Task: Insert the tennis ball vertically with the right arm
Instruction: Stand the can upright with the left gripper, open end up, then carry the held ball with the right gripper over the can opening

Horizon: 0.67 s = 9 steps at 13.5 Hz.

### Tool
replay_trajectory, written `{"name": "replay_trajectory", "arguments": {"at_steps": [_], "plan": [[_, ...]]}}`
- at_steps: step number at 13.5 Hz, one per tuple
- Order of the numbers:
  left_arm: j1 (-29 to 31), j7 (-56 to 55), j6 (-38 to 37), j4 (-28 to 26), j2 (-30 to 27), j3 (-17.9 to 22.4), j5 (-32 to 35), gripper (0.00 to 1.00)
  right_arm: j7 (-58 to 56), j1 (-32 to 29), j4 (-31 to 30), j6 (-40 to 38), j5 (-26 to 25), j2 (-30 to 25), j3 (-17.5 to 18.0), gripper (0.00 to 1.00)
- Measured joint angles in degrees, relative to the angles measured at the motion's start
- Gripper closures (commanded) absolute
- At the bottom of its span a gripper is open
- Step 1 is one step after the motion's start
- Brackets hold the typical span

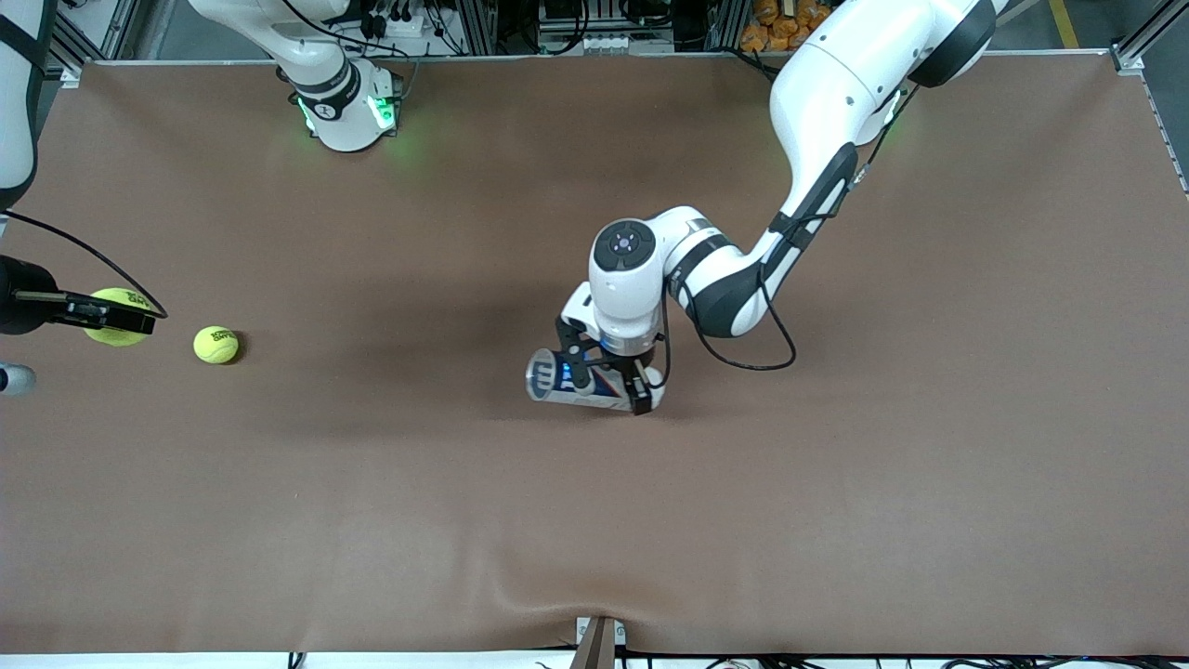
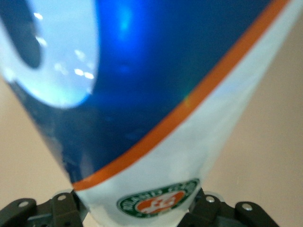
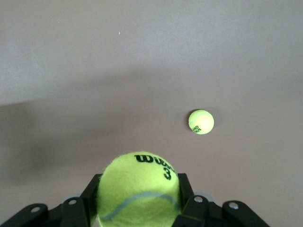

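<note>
Left claw (image 1: 608, 383) is clamped on the ball can (image 1: 568, 379), held tipped over mid-worktop (image 1: 836, 511), mouth toward 9 o'clock. At 9 o'clock by the frame edge, the right claw (image 1: 119, 318) is clamped on a tennis ball (image 3: 139, 191), up off the worktop. A spare ball (image 1: 215, 345) lies loose just beside it, toward the middle.

I'd say we're past the pickup, at the carry step. Next the can needs standing upright, then the right arm brings its ball over the mouth and drops it straight down.

Most of the right arm is cut off, and the can's opening is hard to make out.
</note>
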Motion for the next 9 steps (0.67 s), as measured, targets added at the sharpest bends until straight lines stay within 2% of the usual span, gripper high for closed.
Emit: {"name": "replay_trajectory", "arguments": {"at_steps": [4, 9], "plan": [[-1.0, -4.7, 11.4, -0.4, 1.2, 0.0, -3.4, 0.20, 0.0, 0.0, 0.0, 0.0, 0.0, 0.0, 0.0, 1.00], [-2.6, -12.9, 23.6, -0.7, 4.9, 0.0, -3.7, 0.20, 0.0, 0.0, 0.0, 0.0, 0.0, 0.0, 0.1, 1.00]]}}
